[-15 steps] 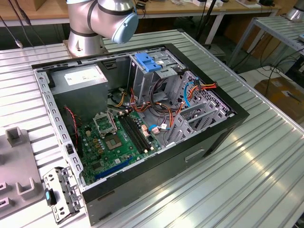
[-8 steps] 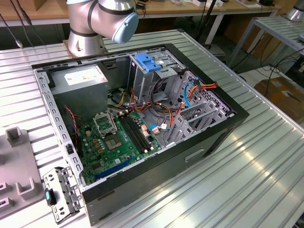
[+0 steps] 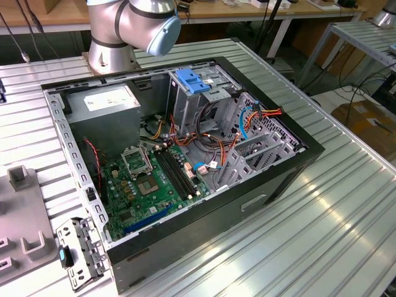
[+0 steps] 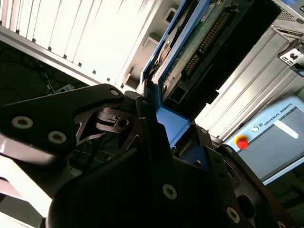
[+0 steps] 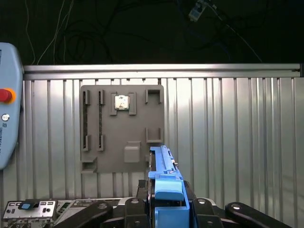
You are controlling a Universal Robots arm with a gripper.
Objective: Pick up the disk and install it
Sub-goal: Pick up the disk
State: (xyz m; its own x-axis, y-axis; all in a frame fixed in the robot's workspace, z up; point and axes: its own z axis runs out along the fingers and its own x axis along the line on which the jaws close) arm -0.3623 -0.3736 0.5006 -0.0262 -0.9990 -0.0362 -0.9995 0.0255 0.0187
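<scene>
Jaws narrow, clamping disk (image 5: 161, 164) by blue bracket (image 4: 173, 124); held edge-on in gripper (image 5: 167, 192), beside grey fixture tray (image 5: 107, 142), likely leaving far end free for insertion.

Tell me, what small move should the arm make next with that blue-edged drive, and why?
Probably carry it toward the open computer case: the fingers grip the disk above the ribbed table, not yet over the case's drive cage.

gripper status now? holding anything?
The gripper is closed, holding the disk by one end, seen in both wrist views.
</scene>
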